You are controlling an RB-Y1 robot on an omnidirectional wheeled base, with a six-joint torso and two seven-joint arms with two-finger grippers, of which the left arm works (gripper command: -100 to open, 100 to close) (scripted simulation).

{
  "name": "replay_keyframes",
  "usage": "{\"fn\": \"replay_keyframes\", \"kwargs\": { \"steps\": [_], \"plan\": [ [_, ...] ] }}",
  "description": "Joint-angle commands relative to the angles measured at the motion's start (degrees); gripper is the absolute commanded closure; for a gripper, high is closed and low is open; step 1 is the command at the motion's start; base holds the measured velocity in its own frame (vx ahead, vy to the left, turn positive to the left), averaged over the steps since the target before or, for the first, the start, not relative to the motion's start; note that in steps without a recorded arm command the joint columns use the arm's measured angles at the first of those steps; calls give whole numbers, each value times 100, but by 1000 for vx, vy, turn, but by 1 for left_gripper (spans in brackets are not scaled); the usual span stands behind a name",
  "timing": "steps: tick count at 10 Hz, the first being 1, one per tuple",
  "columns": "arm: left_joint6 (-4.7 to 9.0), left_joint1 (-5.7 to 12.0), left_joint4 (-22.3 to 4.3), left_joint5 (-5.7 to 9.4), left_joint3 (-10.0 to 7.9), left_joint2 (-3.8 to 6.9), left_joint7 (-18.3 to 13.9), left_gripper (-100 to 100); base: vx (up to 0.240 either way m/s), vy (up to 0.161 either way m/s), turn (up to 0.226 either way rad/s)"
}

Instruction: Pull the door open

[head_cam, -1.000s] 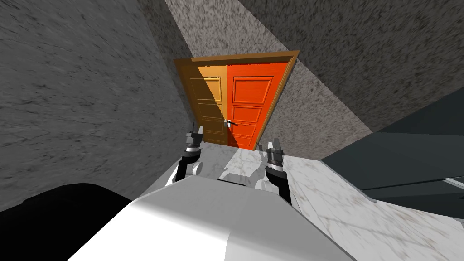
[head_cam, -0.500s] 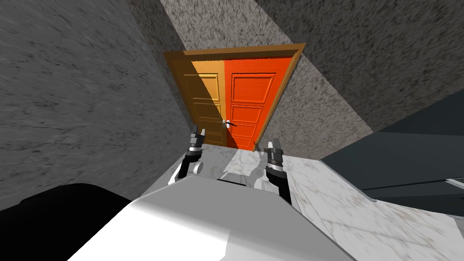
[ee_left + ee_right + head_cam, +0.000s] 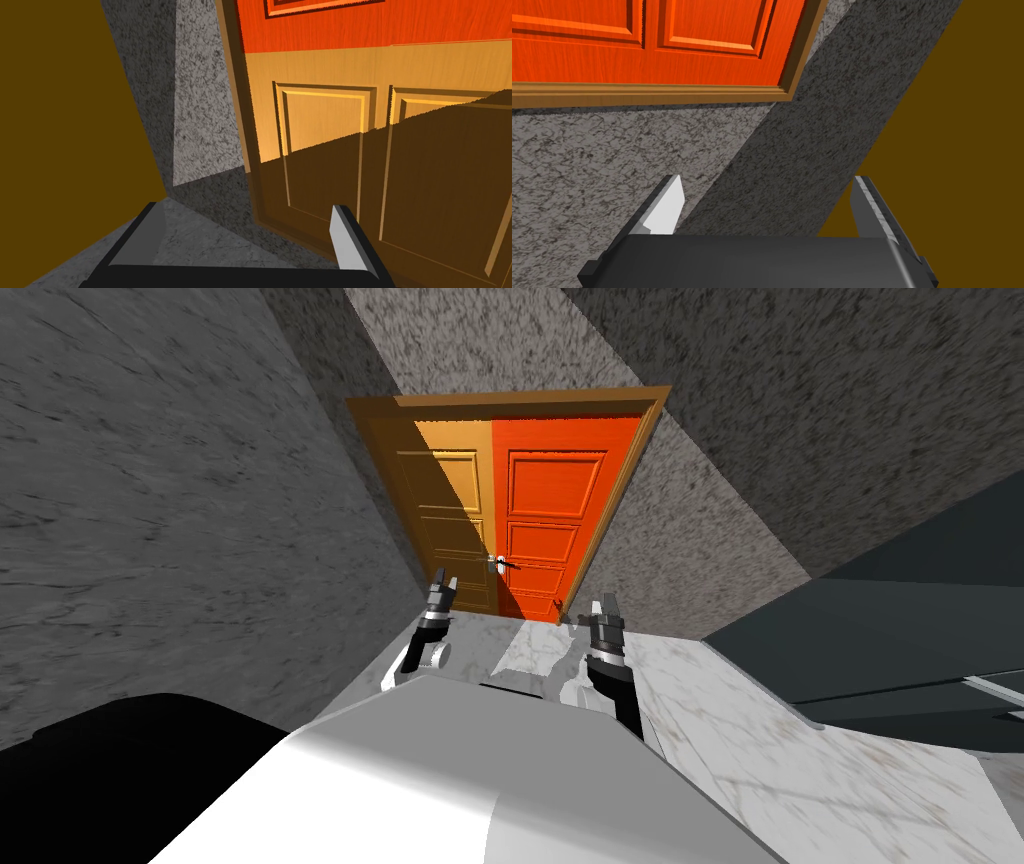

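Note:
The panelled door (image 3: 545,513) stands straight ahead in a brown wooden frame, bright orange on its right half and ochre in shadow on its left. A small silver lever handle (image 3: 503,561) sits low on it, near the middle. My left gripper (image 3: 444,584) is open, a little below and left of the handle, short of the door. The left wrist view has that gripper (image 3: 245,235) facing the door's upper left panels. My right gripper (image 3: 603,608) is open near the frame's lower right corner. In its wrist view the right gripper (image 3: 767,207) faces the door's upper right corner and the grey wall.
Rough grey walls (image 3: 180,508) close in on both sides of the door. A dark grey block of furniture (image 3: 900,628) stands at the right. The floor (image 3: 700,688) is pale marble. A black area (image 3: 120,748) lies at the lower left.
The whole head view has shifted: I have moved closer and the door looks larger. My left gripper has moved slightly right, toward the handle. The right gripper has kept its place.

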State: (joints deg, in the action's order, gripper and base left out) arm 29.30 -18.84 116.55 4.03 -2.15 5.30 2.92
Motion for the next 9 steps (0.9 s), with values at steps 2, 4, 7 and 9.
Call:
{"fn": "replay_keyframes", "kwargs": {
  "steps": [2, 4, 7, 9],
  "plan": [
    [-75, 89, -298, 66, -60, 78, -53, -100, 115, 36, -47],
    [-141, 181, -529, 105, -92, 118, -74, -100, 115, 28, -48],
    [-275, 366, -999, 184, -157, 196, -116, -100, 107, 46, -55],
    [-377, 507, -1356, 244, -207, 254, -148, -100, 129, 64, -95]
  ]
}}
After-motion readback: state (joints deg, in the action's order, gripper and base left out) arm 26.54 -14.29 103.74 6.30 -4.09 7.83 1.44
